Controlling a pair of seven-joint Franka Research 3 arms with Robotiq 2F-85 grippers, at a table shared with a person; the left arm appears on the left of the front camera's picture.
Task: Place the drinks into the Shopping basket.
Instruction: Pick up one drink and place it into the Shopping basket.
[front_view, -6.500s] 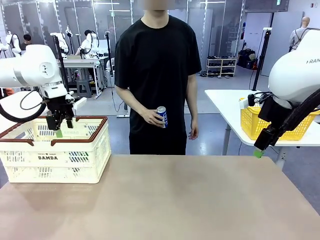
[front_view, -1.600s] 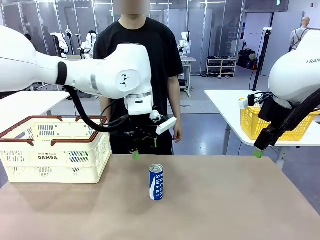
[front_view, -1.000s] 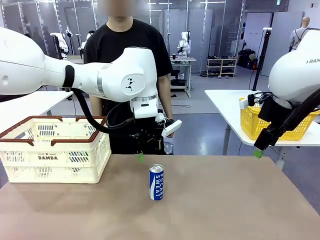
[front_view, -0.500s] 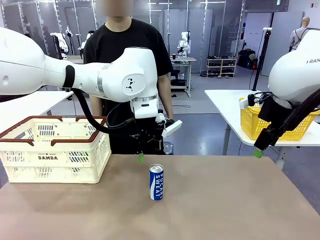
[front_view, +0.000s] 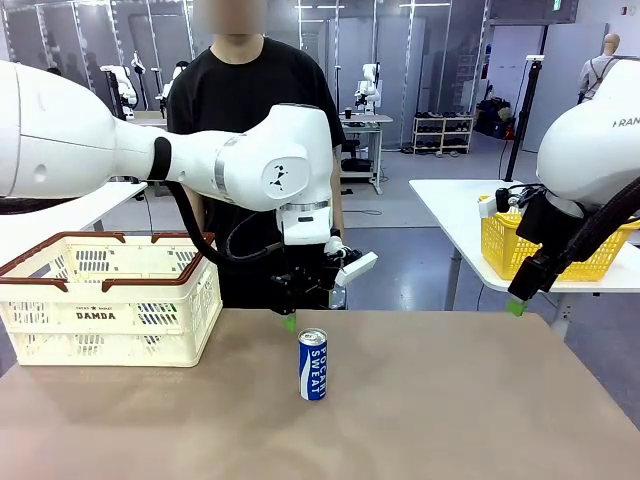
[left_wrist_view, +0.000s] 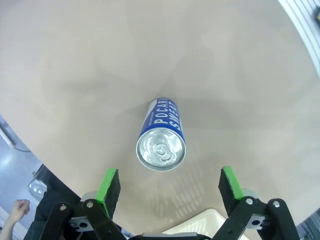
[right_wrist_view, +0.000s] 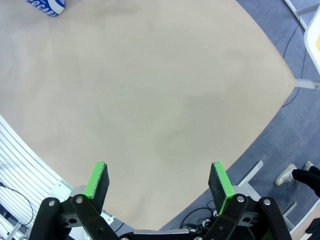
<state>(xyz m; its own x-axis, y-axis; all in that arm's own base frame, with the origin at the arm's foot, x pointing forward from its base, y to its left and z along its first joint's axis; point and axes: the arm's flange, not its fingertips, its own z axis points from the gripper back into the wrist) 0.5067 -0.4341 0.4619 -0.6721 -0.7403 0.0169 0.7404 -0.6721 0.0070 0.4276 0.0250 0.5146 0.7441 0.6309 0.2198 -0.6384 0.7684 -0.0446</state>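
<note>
Your left gripper (left_wrist_view: 169, 186), jaws wide open, hovers above the can (front_view: 313, 365), which stands upright mid-tabletop (front_view: 450, 410), not yet between the pads. Descend off-centre and a pad may clip the rim and topple it. The basket (front_view: 105, 300) sits well apart at the left edge; open tabletop lies between. Your right gripper (right_wrist_view: 160, 182), also open, is empty over the right edge.

"POCARI SWEAT" on the blue can (front_view: 313, 365), "DAMDA" on the cream basket's (front_view: 110, 300) side.
</note>
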